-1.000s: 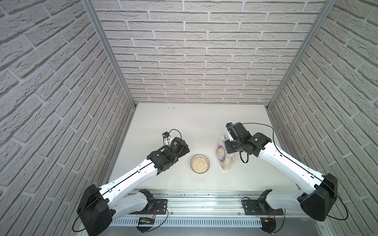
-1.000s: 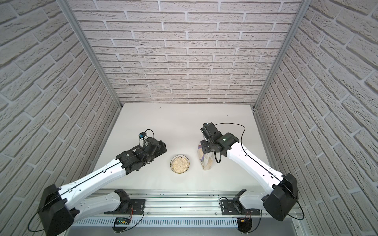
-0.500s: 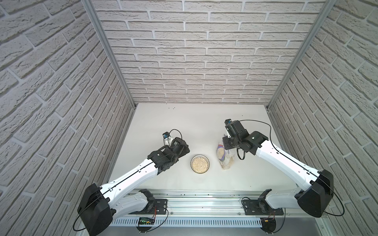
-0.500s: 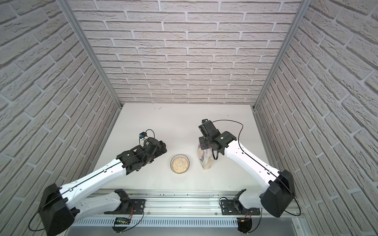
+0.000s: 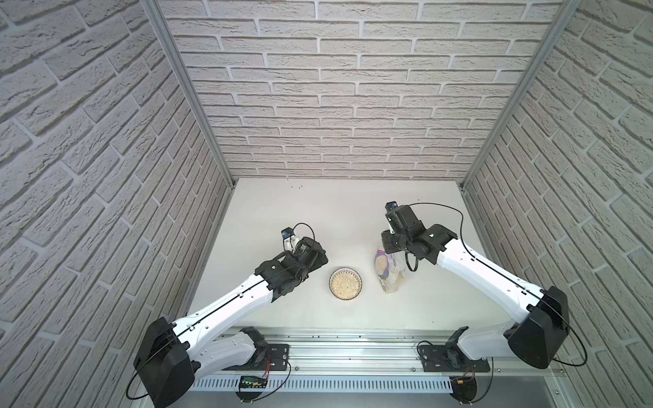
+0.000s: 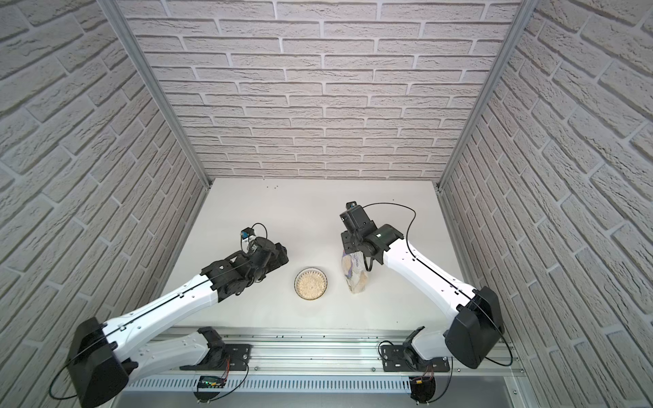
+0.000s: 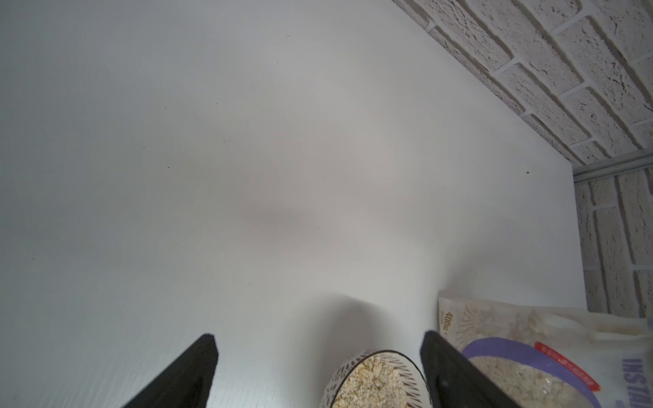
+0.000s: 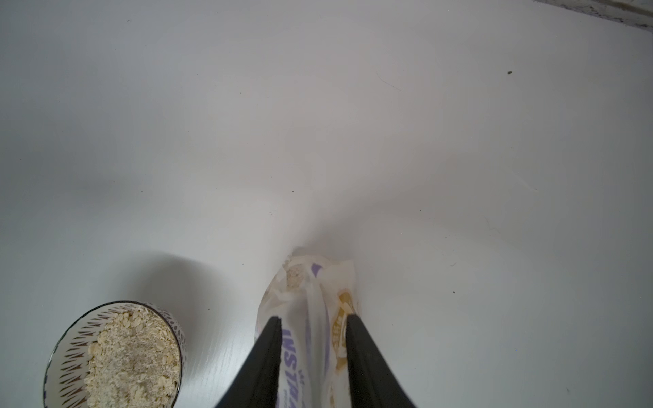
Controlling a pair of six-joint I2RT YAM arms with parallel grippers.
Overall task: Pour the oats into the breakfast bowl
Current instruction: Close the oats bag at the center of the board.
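Observation:
The breakfast bowl (image 5: 347,271) (image 6: 311,270) sits at the front middle of the table, filled with pale oats (image 5: 345,285) (image 8: 130,360). To its right stands the white oat pouch (image 5: 387,273) (image 6: 355,277) with purple print, leaning. My right gripper (image 8: 312,319) (image 5: 390,243) comes down on the pouch's upper part. Its two black fingers (image 8: 272,339) stand narrow, pressed against the film (image 8: 311,282) on both sides. My left gripper (image 7: 319,339) (image 5: 312,256) hovers left of the bowl, wide open and holding nothing. The bowl's patterned wall (image 7: 339,374) shows between its fingertips and the pouch (image 7: 530,346) beyond.
White tabletop (image 5: 335,212) enclosed by brick-pattern walls on the left, back and right. A metal rail (image 5: 353,348) with both arm bases runs along the front edge. A few dark specks (image 5: 296,187) lie near the back wall.
The right wrist has shifted slightly toward the back over the pouch, which stays standing where it was. The bowl and the left arm have not moved.

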